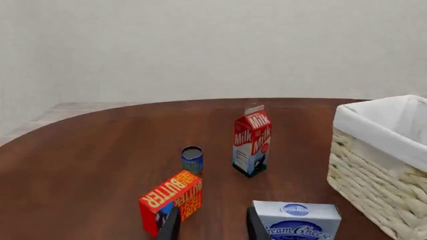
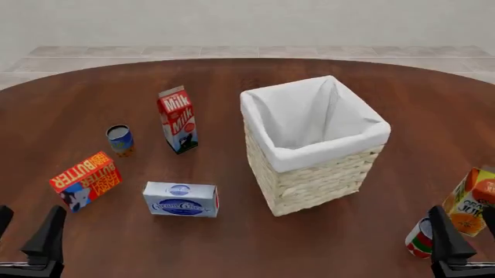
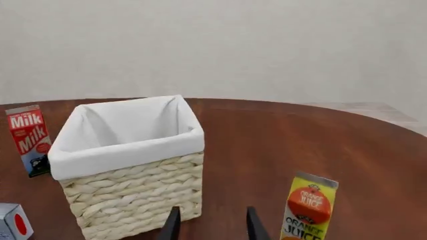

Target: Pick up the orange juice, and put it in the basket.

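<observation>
The right gripper sits at the near right edge of the scene, its two dark fingers parted with nothing between them, pointing forward over the surface; the left gripper mirrors it at the near left edge, likewise open and empty. Just beside the right gripper stands the orange juice, a tall gable-top carton near the right edge of the front view, its long axis close to vertical with a slight lean and its printed face with the orange-fruit picture turned toward the arms; in the right wrist view the orange juice stands upright with its lettering facing the camera. A small red, white and green can stands to its near left, close to the carton. Farther left, at the middle of the surface, is the basket, pale wicker with a white cloth lining folded over its rim, standing well apart from the juice. Left of the basket a cream cheese box lies flat, a butter box sits tilted near the left gripper, a small blue can stands beyond it, and a milk carton stands upright farther back. The surface is a round, dark reddish-brown wooden top; beyond its far edge lie a pale tiled floor and a plain off-white wall.
</observation>
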